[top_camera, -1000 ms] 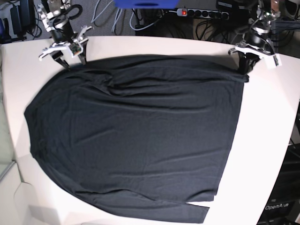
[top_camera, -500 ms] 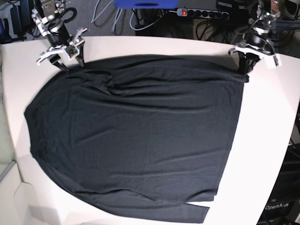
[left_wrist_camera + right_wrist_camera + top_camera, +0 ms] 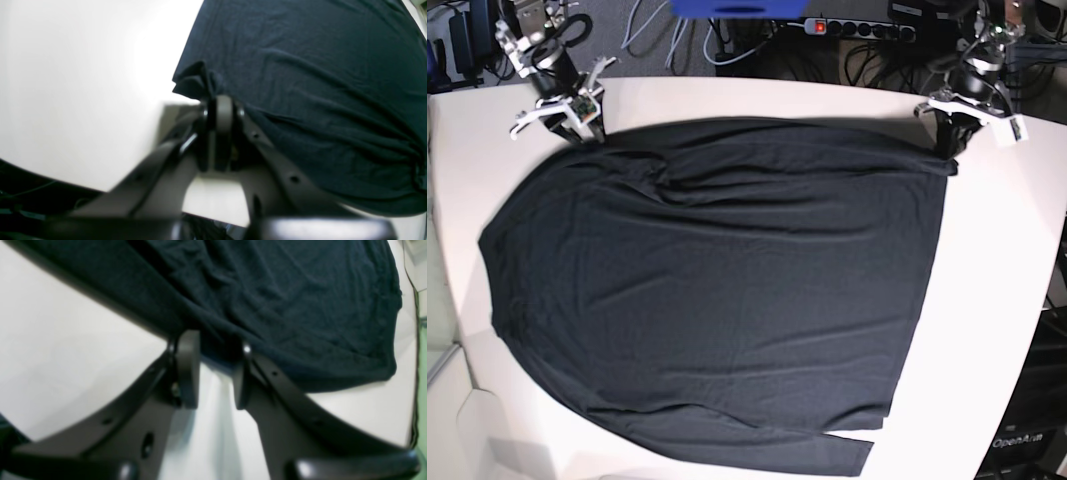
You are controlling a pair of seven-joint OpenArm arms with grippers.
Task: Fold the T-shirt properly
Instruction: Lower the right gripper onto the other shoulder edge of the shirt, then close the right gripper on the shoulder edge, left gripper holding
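The black T-shirt (image 3: 717,290) lies spread flat on the white table (image 3: 992,300), with some wrinkles along its far edge. My left gripper (image 3: 948,150) is at the shirt's far right corner. In the left wrist view it (image 3: 222,101) is shut on that bunched corner of the shirt (image 3: 300,83). My right gripper (image 3: 580,134) is at the far left corner. In the right wrist view it (image 3: 216,345) is open, and the edge of the shirt (image 3: 283,306) lies between its fingertips.
A power strip (image 3: 857,28) with a red switch, several cables and a blue object (image 3: 737,8) lie beyond the table's far edge. The table's right edge curves inward toward the front. A gap in the shirt shows at the front (image 3: 852,436).
My right gripper stayed at the shirt's far left corner with its jaws narrower. The left gripper and the shirt have not moved.
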